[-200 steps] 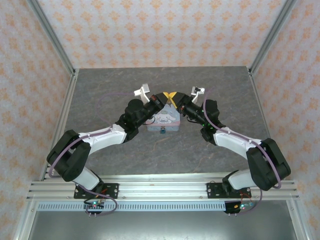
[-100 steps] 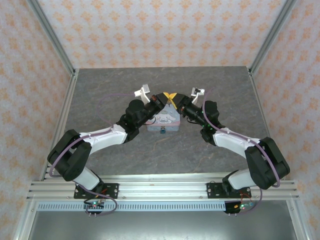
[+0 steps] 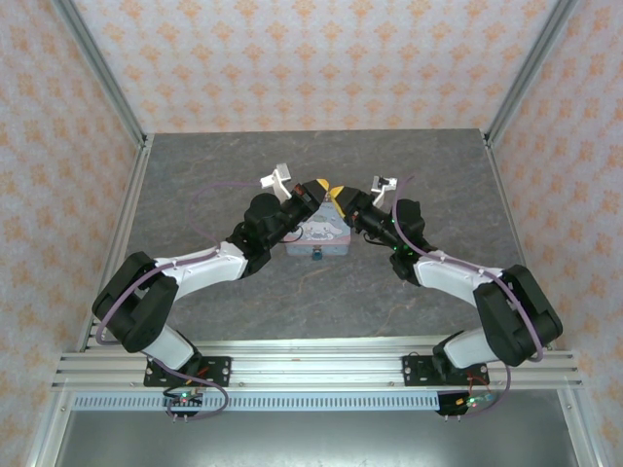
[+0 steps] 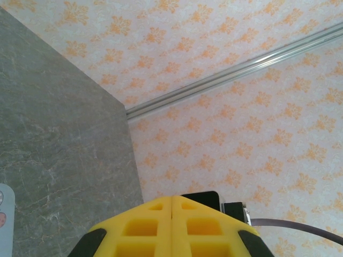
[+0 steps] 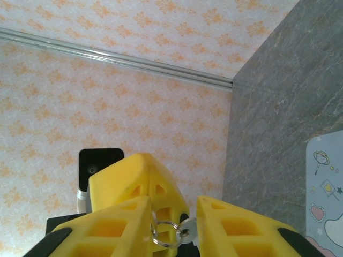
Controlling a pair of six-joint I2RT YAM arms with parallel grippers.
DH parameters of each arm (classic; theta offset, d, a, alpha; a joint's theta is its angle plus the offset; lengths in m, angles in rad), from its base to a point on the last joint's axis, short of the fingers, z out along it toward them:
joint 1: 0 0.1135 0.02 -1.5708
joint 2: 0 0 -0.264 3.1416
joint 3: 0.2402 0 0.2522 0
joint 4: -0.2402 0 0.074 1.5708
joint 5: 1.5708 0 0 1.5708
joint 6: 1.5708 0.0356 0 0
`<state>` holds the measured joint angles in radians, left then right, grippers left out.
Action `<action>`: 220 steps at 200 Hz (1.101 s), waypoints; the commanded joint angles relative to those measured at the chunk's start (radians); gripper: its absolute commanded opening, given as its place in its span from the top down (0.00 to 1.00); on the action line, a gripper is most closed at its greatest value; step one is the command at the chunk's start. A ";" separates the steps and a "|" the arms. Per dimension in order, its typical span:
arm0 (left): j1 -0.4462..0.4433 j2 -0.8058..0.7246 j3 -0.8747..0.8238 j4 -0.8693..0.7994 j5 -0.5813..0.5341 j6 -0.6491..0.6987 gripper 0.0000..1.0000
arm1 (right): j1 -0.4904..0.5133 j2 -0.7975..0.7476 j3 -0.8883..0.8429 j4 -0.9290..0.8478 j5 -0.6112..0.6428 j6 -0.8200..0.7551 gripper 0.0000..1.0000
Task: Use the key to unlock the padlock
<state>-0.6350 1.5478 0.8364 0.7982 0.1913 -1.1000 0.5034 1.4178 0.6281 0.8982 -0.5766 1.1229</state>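
Nearest my bases, the padlock (image 3: 316, 257) is sitting at the near edge of the tin (image 3: 321, 233) on the worktop (image 3: 214, 175); whether it is hooked to the tin, I cannot tell. Just beyond it, over the tin's far side, my right gripper (image 5: 172, 208) is part open around the key (image 5: 185, 234) and its ring (image 5: 162, 233), raised and well apart from the padlock. Farthest, my left gripper (image 4: 171, 202) is hovering pressed together on the key, just beside the right one, probably for reseating the key.
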 commanded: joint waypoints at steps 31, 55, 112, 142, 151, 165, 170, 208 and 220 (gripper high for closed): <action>-0.014 0.007 0.027 0.044 -0.032 -0.001 1.00 | 0.008 0.030 0.039 0.055 -0.025 0.012 0.72; -0.015 0.011 0.029 0.043 -0.033 0.000 1.00 | 0.014 0.038 0.049 0.060 -0.030 0.015 0.72; -0.020 0.021 0.029 0.040 -0.036 0.002 1.00 | 0.023 0.037 0.057 0.062 -0.041 0.018 0.75; -0.021 0.026 0.033 0.039 -0.039 0.000 1.00 | 0.027 0.038 0.052 0.063 -0.040 0.017 0.88; -0.022 0.027 0.037 0.035 -0.038 -0.001 1.00 | 0.026 0.037 0.049 0.062 -0.040 0.017 0.95; -0.022 0.027 0.040 0.025 -0.036 -0.007 1.00 | 0.027 0.034 0.044 0.055 -0.038 0.014 1.00; -0.022 0.026 0.041 0.020 -0.036 -0.011 1.00 | 0.026 0.033 0.041 0.050 -0.037 0.011 1.00; -0.007 -0.064 0.024 -0.212 -0.080 -0.068 0.62 | 0.019 -0.024 0.016 -0.121 -0.020 -0.072 1.00; 0.009 -0.122 0.033 -0.368 -0.088 -0.075 0.38 | 0.016 -0.057 0.015 -0.227 -0.015 -0.134 1.00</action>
<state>-0.6411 1.5440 0.8398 0.6891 0.1448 -1.1423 0.5171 1.4319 0.6537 0.8410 -0.5919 1.1049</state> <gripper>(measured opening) 0.387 0.048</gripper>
